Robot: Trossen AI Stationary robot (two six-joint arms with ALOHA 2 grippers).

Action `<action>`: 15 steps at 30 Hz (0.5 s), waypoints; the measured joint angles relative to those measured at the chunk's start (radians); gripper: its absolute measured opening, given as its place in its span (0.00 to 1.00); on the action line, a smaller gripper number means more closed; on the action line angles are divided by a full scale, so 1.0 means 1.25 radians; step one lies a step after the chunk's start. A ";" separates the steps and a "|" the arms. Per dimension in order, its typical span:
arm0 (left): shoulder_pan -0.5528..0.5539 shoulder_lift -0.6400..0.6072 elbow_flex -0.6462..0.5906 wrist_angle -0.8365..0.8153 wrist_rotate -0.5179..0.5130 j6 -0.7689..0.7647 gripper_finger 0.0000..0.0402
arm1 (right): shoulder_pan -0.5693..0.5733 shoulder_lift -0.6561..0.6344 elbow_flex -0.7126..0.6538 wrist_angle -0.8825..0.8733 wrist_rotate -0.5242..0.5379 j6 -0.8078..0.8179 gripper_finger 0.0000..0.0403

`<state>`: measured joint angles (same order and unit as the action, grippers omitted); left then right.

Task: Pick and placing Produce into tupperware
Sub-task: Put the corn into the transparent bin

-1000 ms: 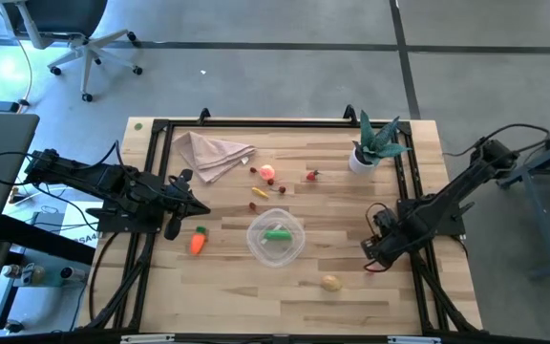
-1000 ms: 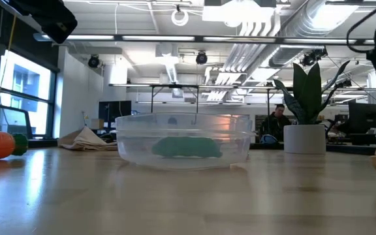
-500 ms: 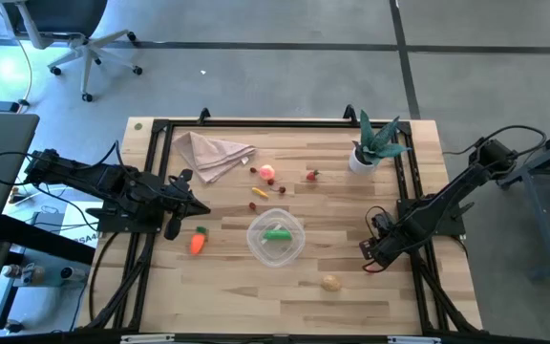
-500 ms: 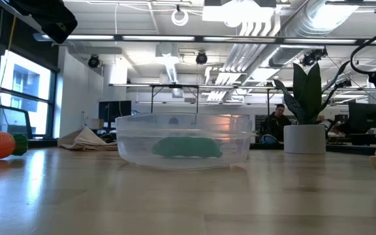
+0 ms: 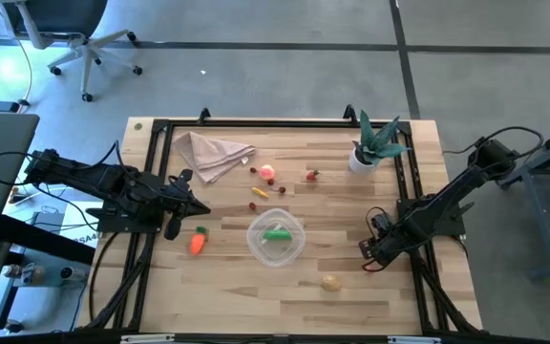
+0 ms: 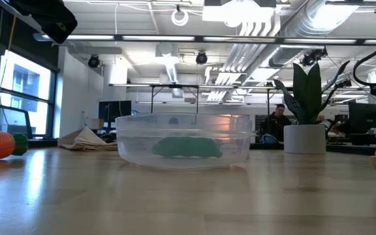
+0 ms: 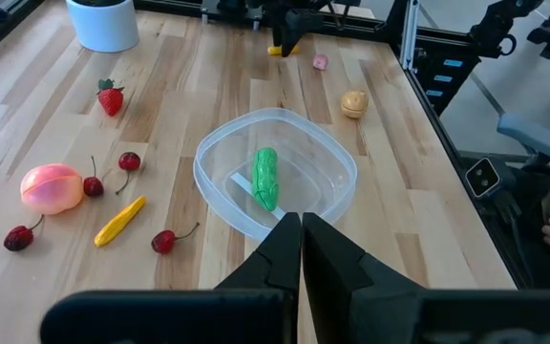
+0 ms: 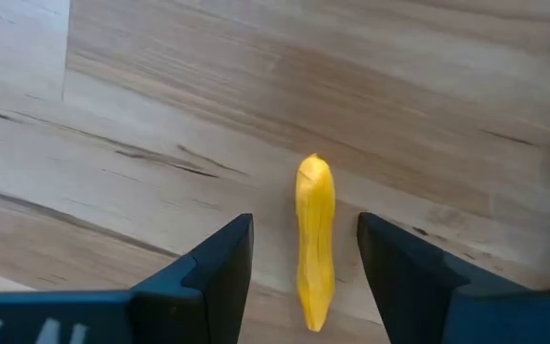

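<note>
The high view looks down on the whole tabletop [image 5: 351,205]. The low view looks level across it. Both share the tupperware [image 5: 275,237], with each wrist view closer in.

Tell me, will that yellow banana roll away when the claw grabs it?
Probably not. The banana is long, lying flat on the table, so it should slide rather than roll. It looks smooth, so it might slip between the right gripper fingers.

Dark jointed arms, black cables, dark claw fingers [image 8: 220,268].
</note>
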<state>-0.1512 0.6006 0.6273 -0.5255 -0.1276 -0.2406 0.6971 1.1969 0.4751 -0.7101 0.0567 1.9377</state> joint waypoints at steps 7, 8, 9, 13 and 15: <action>0.000 0.000 0.000 0.000 0.000 0.000 0.01 | 0.000 0.001 0.000 -0.003 -0.004 0.000 0.42; 0.000 0.000 0.000 0.000 0.000 0.000 0.01 | 0.000 0.001 0.000 -0.004 -0.005 0.001 0.41; 0.000 0.000 0.000 0.000 0.000 0.000 0.01 | 0.000 0.001 0.000 -0.005 -0.005 0.003 0.40; 0.000 0.000 0.000 0.000 0.000 0.000 0.01 | 0.000 0.001 0.000 -0.013 -0.008 0.015 0.36; 0.000 0.000 0.000 0.000 0.000 0.000 0.01 | 0.000 0.001 0.000 -0.019 -0.011 0.020 0.35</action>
<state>-0.1511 0.6010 0.6273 -0.5255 -0.1276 -0.2409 0.6966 1.1980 0.4751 -0.7340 0.0434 1.9632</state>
